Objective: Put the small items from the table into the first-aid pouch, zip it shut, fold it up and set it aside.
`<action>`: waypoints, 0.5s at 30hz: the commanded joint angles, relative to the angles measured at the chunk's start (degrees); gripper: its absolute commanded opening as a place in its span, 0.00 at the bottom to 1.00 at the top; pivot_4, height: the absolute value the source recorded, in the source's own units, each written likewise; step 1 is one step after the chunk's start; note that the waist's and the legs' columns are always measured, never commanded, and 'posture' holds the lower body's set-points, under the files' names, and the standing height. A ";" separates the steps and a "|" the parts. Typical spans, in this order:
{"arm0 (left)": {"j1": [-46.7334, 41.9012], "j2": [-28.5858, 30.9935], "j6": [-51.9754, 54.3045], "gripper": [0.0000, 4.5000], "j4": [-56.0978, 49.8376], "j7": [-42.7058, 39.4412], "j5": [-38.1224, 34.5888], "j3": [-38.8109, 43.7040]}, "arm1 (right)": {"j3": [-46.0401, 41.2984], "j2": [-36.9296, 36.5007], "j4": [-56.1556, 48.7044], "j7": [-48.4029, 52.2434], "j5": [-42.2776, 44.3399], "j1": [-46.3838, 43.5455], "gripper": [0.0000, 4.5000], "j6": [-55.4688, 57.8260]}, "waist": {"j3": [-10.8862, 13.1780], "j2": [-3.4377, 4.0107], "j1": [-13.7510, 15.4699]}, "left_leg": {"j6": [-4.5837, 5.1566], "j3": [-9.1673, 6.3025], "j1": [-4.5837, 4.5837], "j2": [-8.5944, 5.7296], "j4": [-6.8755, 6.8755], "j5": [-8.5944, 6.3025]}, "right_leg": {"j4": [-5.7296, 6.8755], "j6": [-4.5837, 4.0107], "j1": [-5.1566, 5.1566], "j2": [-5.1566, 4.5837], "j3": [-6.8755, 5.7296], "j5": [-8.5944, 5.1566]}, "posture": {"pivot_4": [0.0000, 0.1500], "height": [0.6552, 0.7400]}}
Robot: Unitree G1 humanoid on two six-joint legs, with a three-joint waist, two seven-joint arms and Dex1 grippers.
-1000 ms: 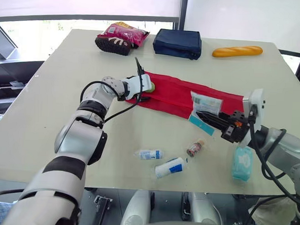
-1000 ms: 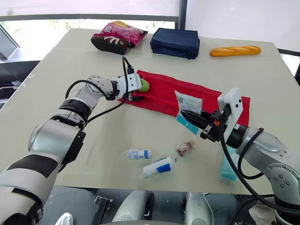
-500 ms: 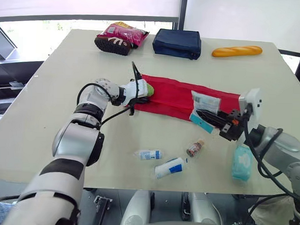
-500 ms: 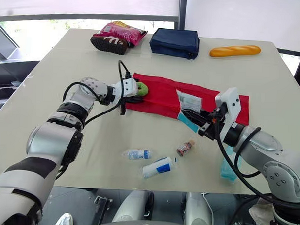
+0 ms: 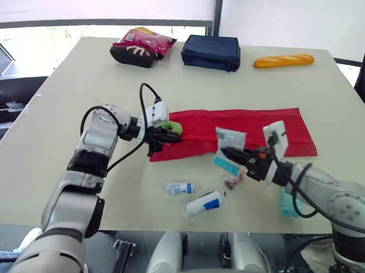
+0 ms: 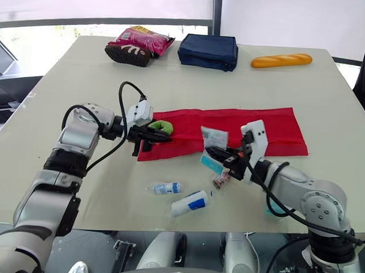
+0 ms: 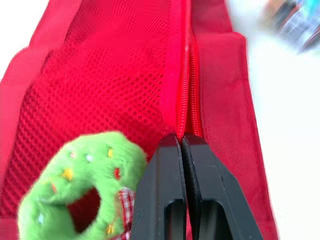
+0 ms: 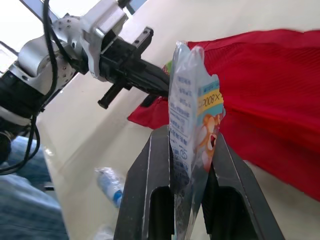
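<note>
At the pouch (image 5: 255, 124), right gripper (image 5: 226, 152) pinches a packet (image 5: 230, 140) (left gripper (image 7: 181, 142) seemingly nips the zipper (image 7: 187, 75)).

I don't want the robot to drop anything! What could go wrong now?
The packet stands pinched by its lower edge in the right gripper, so it might slip or bend. The left gripper has its fingers shut on the red pouch at its zipper, beside a green plush ring; a tug could knock that away. The small brown bottle beside the right gripper could get bumped.

Head stereo above; wrists near pouch (image 7: 100, 75)
</note>
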 commanded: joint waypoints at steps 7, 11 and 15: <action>5.67 -2.00 14.84 0.02 -18.12 13.60 -5.59 2.80 | 2.85 12.66 9.86 -14.25 8.22 -4.99 0.02 1.07 | 0.00 0.01 -0.01 | 0.01 0.02 0.15 -0.06 0.11 0.02 | 0.36 0.05 -0.04 0.07 0.11 -0.04 | 1.00 0.69; 6.19 -1.64 15.43 0.02 -19.18 15.70 -6.89 2.65 | 3.08 17.50 14.89 -18.61 9.27 -7.01 0.02 0.82 | 0.00 0.01 -0.15 | 0.01 0.08 0.18 0.01 0.11 0.02 | 0.42 0.01 -0.11 0.18 0.23 -0.02 | 1.00 0.69; 6.33 -1.42 15.46 0.02 -19.57 17.10 -8.08 2.52 | 2.90 20.46 18.60 -21.13 10.56 -8.84 0.02 1.32 | 0.00 0.01 -0.16 | 0.01 0.11 0.16 0.02 0.11 0.02 | 0.41 0.00 -0.14 0.21 0.25 -0.02 | 1.00 0.69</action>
